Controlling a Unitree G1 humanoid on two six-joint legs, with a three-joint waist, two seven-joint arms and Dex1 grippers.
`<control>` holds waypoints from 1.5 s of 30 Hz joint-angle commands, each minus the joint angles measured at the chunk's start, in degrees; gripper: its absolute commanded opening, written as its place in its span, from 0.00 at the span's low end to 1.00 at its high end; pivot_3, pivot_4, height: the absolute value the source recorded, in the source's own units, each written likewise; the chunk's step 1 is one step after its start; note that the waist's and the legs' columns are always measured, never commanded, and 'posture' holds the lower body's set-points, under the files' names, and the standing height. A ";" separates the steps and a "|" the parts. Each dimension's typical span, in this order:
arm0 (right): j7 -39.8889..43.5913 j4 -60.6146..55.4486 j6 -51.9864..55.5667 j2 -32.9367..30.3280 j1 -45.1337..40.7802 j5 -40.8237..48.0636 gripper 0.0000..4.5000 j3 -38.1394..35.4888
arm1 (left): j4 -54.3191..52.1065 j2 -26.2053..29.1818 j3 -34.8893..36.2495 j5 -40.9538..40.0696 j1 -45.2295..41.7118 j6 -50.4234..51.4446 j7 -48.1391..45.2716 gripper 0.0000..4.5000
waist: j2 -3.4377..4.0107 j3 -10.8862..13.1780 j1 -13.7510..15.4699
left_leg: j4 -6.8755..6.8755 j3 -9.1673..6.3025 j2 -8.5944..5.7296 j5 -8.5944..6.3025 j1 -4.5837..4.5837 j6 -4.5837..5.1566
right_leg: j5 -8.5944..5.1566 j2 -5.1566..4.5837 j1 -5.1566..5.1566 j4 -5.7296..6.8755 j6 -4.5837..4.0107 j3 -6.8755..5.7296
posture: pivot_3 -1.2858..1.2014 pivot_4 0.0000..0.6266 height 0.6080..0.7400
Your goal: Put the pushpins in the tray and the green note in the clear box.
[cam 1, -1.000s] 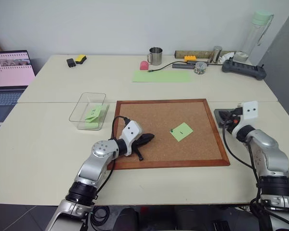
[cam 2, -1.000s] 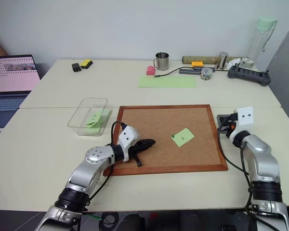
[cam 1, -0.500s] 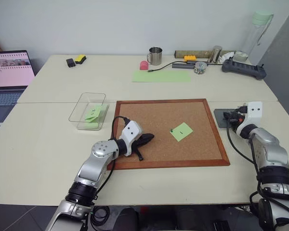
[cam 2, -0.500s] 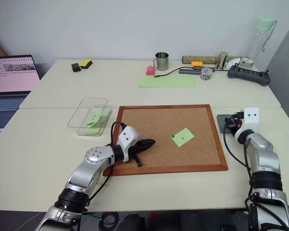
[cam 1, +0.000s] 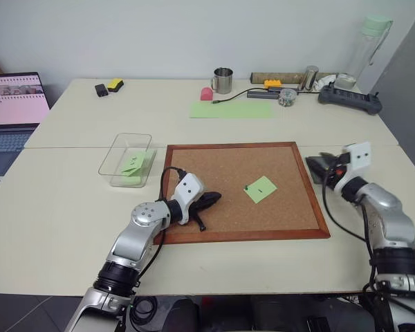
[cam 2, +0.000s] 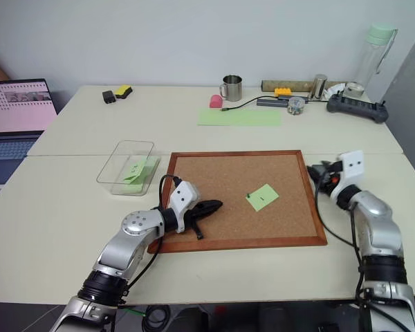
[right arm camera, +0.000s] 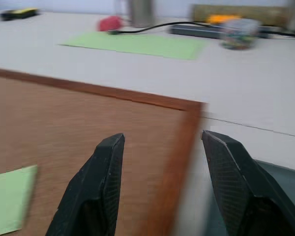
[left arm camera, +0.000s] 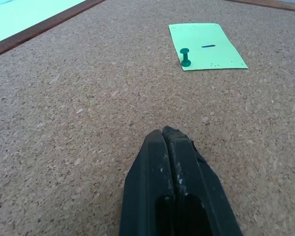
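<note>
Left eye view: green note [cam 1: 261,189] lies on the corkboard [cam 1: 228,166]; clear box [cam 1: 126,160] just beside its left frame; tray [cam 1: 317,167] beside its right frame.
Left wrist view: left gripper [left arm camera: 168,140] closed, empty, over the corkboard; green pushpin [left arm camera: 186,57] on the note.
Right wrist view: right gripper [right arm camera: 162,147] spread apart, empty, above the corkboard's right frame.

Counted: one corkboard [cam 1: 241,188], one clear box [cam 1: 126,160], one grey tray [cam 1: 317,167], at least three small green notes [cam 1: 261,188], one long green sheet [cam 1: 232,109], one green pushpin [left arm camera: 186,57], one mug [cam 1: 223,80], one laptop [cam 1: 12,104].
</note>
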 commanded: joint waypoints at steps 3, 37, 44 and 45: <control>3.65 -12.35 2.52 2.62 3.53 0.64 0.57 8.45 | 0.64 0.75 -1.07 0.99 1.14 1.11 -0.24 0.00 | 0.00 0.00 -0.01 | -0.01 -0.03 0.01 0.00 0.00 0.00 | 0.00 0.01 0.00 -0.01 0.00 -0.02 | 0.52 0.24 1.00; 0.93 -2.22 1.55 10.01 -2.85 -8.94 0.01 16.65 | -1.43 1.20 -0.56 0.78 2.85 1.52 1.32 0.00 | -0.01 0.01 -0.08 | -0.03 -0.04 0.01 0.00 0.00 0.00 | 0.00 0.02 -0.03 -0.03 -0.01 -0.03 | 0.52 0.24 1.00; 2.45 -6.48 -0.55 9.78 -3.73 -6.66 0.01 14.40 | -1.13 1.08 -0.72 0.80 2.78 1.40 1.26 0.00 | -0.01 0.01 -0.08 | -0.02 -0.04 0.01 0.00 0.00 0.00 | 0.00 0.02 -0.03 -0.02 -0.01 -0.03 | 0.52 0.24 1.00; 2.86 -8.03 -0.04 9.60 -3.87 -5.83 0.01 14.00 | -1.02 1.07 -0.72 0.79 2.71 1.40 1.21 0.00 | -0.01 0.01 -0.08 | -0.02 -0.04 0.01 0.00 0.00 0.00 | 0.00 0.02 -0.03 -0.02 -0.01 -0.04 | 0.52 0.24 1.00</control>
